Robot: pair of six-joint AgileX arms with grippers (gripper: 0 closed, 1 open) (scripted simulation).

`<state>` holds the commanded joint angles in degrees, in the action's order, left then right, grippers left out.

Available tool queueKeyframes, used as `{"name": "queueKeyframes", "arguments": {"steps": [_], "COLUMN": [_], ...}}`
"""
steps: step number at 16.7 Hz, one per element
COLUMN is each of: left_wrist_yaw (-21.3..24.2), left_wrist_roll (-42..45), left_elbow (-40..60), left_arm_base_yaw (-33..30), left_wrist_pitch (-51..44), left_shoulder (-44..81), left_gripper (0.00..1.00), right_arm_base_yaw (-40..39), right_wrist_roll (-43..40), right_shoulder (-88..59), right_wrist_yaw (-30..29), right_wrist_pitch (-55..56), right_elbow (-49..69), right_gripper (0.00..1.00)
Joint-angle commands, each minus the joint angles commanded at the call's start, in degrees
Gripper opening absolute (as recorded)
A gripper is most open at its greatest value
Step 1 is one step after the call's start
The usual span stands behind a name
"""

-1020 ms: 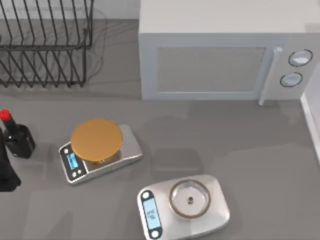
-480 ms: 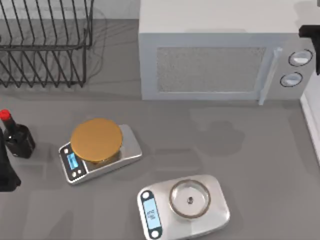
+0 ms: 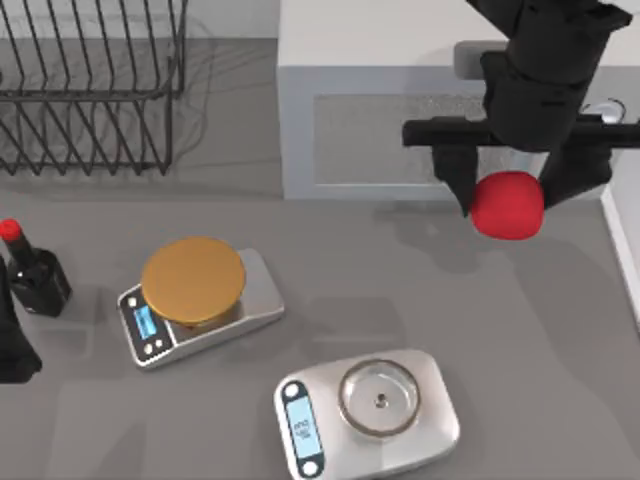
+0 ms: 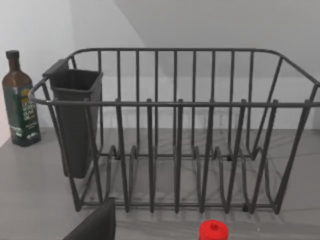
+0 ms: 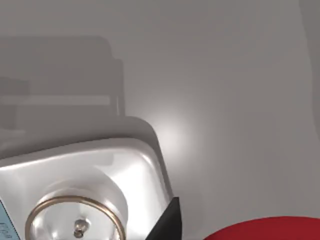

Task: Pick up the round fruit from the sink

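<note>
The round fruit [image 3: 507,205] is a smooth bright red ball held in the air in front of the microwave, above the grey counter. My right gripper [image 3: 510,202] is shut on it, with one black finger on each side. In the right wrist view the round fruit [image 5: 265,231] shows beside one dark fingertip [image 5: 167,222], high over bare counter to the right of the silver scale [image 5: 75,190]. My left arm [image 3: 12,340] is parked at the table's left edge. The sink is out of view.
A white microwave [image 3: 400,120] stands at the back, with a wire dish rack [image 3: 90,90] at the back left. A dark bottle with a red cap [image 3: 30,270], a scale with an orange disc [image 3: 195,290] and a silver scale [image 3: 370,410] sit on the counter.
My right arm has come into the top view from the upper right, carrying the red ball left and down to the front of the microwave. The left arm has stayed put.
</note>
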<state>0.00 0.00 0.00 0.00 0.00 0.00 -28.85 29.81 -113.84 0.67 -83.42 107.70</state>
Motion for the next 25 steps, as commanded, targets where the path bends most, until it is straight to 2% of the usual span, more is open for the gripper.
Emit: {"name": "queueKeyframes", "arguments": {"steps": [3,10,14,19,25], "left_wrist_yaw": [0.00,0.00,0.00,0.00,0.00], "left_wrist_roll": [0.00,0.00,0.00,0.00,0.00], "left_elbow": [0.00,0.00,0.00,0.00,0.00], "left_arm_base_yaw": [0.00,0.00,0.00,0.00,0.00], "left_wrist_pitch": [0.00,0.00,0.00,0.00,0.00], "left_shoulder": [0.00,0.00,0.00,0.00,0.00], "left_gripper": [1.00,1.00,1.00,1.00,1.00], "right_arm_base_yaw": [-3.90,-3.74,-3.43,-4.06,-4.30], "right_wrist_roll": [3.88,3.91,3.75,4.18,4.31], "right_shoulder": [-0.11,-0.56,-2.69,-3.14,-2.69], "right_wrist_yaw": [-0.72,0.88,2.60,0.09,-0.77], "right_wrist_pitch": [0.85,2.45,10.97,23.30,24.95], "right_elbow": [-1.15,-3.32,-13.28,-22.20,-22.71], "right_gripper": [0.00,0.00,0.00,0.00,0.00]}}
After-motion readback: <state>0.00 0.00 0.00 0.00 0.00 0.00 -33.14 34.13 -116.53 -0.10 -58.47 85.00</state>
